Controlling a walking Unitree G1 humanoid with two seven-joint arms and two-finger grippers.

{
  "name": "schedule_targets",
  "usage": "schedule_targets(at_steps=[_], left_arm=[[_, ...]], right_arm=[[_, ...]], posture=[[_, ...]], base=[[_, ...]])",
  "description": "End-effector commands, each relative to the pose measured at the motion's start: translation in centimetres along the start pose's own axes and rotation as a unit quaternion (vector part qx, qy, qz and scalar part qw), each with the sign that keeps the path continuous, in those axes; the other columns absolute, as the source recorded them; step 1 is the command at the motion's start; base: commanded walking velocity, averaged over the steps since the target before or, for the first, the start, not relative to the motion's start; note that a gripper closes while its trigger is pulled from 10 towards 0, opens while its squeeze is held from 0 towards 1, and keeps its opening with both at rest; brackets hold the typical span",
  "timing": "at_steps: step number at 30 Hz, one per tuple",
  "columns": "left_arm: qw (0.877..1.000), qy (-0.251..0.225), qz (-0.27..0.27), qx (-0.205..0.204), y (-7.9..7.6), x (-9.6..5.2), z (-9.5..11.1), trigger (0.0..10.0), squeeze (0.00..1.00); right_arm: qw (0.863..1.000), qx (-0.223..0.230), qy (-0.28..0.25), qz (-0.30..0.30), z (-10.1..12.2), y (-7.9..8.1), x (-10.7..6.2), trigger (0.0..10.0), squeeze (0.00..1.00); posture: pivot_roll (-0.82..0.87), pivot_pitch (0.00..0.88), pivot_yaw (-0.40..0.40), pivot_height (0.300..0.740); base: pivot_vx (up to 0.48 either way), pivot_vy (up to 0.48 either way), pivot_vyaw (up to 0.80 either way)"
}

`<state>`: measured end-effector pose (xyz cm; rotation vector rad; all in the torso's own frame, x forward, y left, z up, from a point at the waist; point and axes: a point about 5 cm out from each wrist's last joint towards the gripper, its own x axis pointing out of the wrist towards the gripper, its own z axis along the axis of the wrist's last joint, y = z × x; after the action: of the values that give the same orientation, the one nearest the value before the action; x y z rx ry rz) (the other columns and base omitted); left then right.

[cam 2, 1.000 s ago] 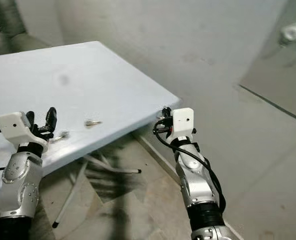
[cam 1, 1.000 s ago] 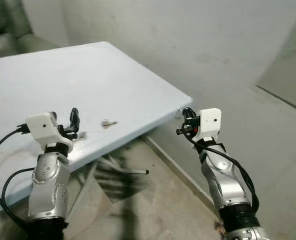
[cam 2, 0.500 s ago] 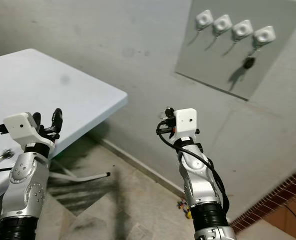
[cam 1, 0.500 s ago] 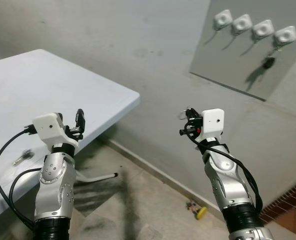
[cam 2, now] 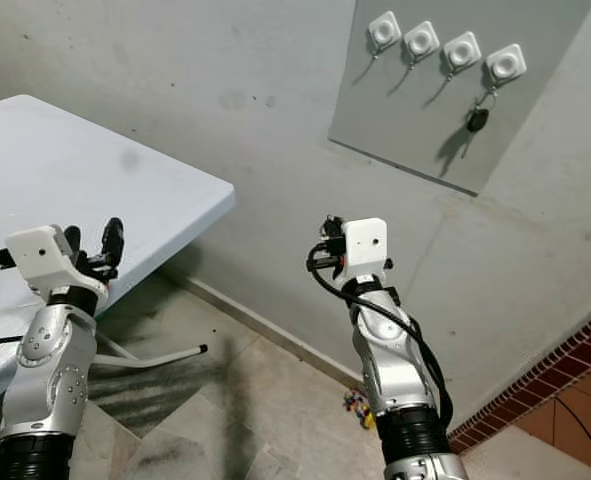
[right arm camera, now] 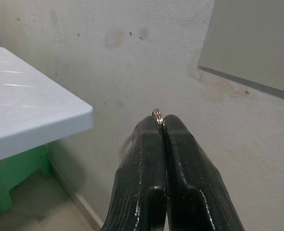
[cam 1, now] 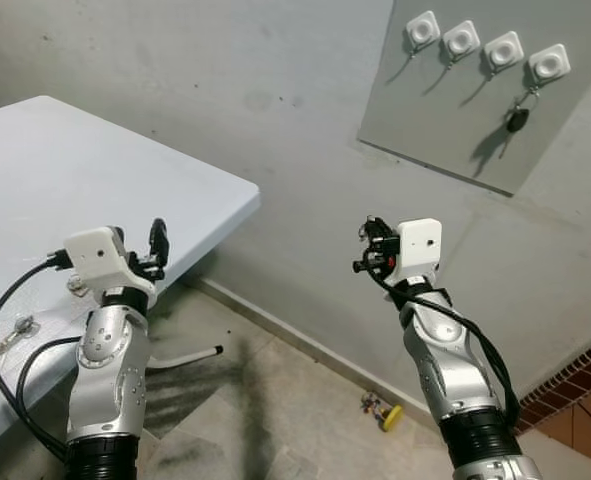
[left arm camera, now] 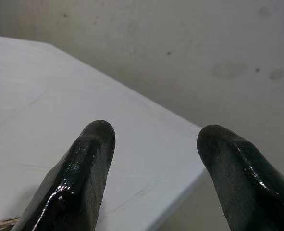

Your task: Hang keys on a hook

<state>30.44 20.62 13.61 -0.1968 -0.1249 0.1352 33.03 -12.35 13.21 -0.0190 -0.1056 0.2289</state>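
Head views: right pincer (cam 1: 367, 248) at centre frame, raised in front of the wall, shut on a key ring (right arm camera: 156, 114). Left pincer (cam 1: 156, 243) at lower left, beside the desk (cam 1: 95, 190) edge, fingers apart and empty. Loose keys (cam 1: 8, 333) at far lower left on the desk. Panel (cam 2: 445, 150) in the upper right with four hooks (cam 2: 443, 51); one key (cam 2: 478, 118) already hanging from the rightmost, three free.

Left wrist view: two black fingers (left arm camera: 79, 178) spread wide over the white desk, nothing between them.

Right wrist view: fingers (right arm camera: 144, 168) pressed tight together, only a sliver of ring poking out at the tips; panel edge at upper right.

Likely step: carrying the ring to a free hook. Best done by raising the right arm toward the upper right, keeping the grip firm, turning the ring's opening to face the prong, then lowering over it before letting go. Little ring exposed, so careful alignment needed.
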Motion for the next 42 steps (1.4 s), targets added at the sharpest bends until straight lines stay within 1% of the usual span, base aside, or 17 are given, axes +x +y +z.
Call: schedule_targets(at_steps=[1, 4, 7, 11, 14, 17, 42], left_arm=[[1.000, 0.000, -0.002, 0.006, -0.31, 0.12, 0.24, 10.0, 0.00], [1.000, 0.000, -0.002, 0.006, -0.31, 0.11, 0.24, 10.0, 0.00], [1.000, 0.017, -0.003, 0.005, -0.18, -0.01, -0.03, 10.0, 0.00], [1.000, 0.014, -0.010, 0.002, -0.28, -0.09, 0.05, 10.0, 0.00], [1.000, 0.016, -0.012, 0.005, -0.34, -0.09, 0.00, 10.0, 0.00], [1.000, 0.019, -0.012, 0.006, -0.35, -0.12, -0.01, 10.0, 0.00], [0.999, 0.031, -0.008, 0.009, -0.15, -0.30, -0.03, 10.0, 0.00]], right_arm=[[1.000, -0.005, 0.003, 0.000, 0.09, -0.17, -0.05, 10.0, 0.00], [1.000, -0.005, 0.003, 0.000, 0.09, -0.17, -0.05, 10.0, 0.00], [1.000, -0.006, 0.003, -0.001, 0.03, -0.21, -0.20, 10.0, 0.00], [1.000, -0.001, -0.006, -0.001, 0.15, -0.18, -0.34, 10.0, 0.00], [1.000, -0.007, -0.012, 0.009, 0.28, 0.04, -0.44, 10.0, 0.00], [1.000, -0.002, -0.013, 0.013, 0.25, 0.15, -0.54, 10.0, 0.00], [1.000, 0.000, -0.012, 0.005, 0.24, 0.10, -0.70, 10.0, 0.00]], posture=[[-0.08, 0.000, -0.044, 0.740], [-0.08, 0.000, -0.044, 0.740], [-0.08, 0.000, -0.044, 0.740], [-0.08, 0.000, -0.042, 0.740], [-0.08, 0.000, -0.042, 0.740], [-0.08, 0.000, -0.041, 0.740], [-0.07, 0.000, -0.037, 0.740]], base=[[0.000, 0.000, -0.80], [0.000, 0.000, -0.80], [0.000, 0.000, -0.80], [0.000, 0.000, -0.75], [0.000, 0.000, 0.00], [0.000, 0.000, 0.00], [0.000, 0.000, 0.00]])
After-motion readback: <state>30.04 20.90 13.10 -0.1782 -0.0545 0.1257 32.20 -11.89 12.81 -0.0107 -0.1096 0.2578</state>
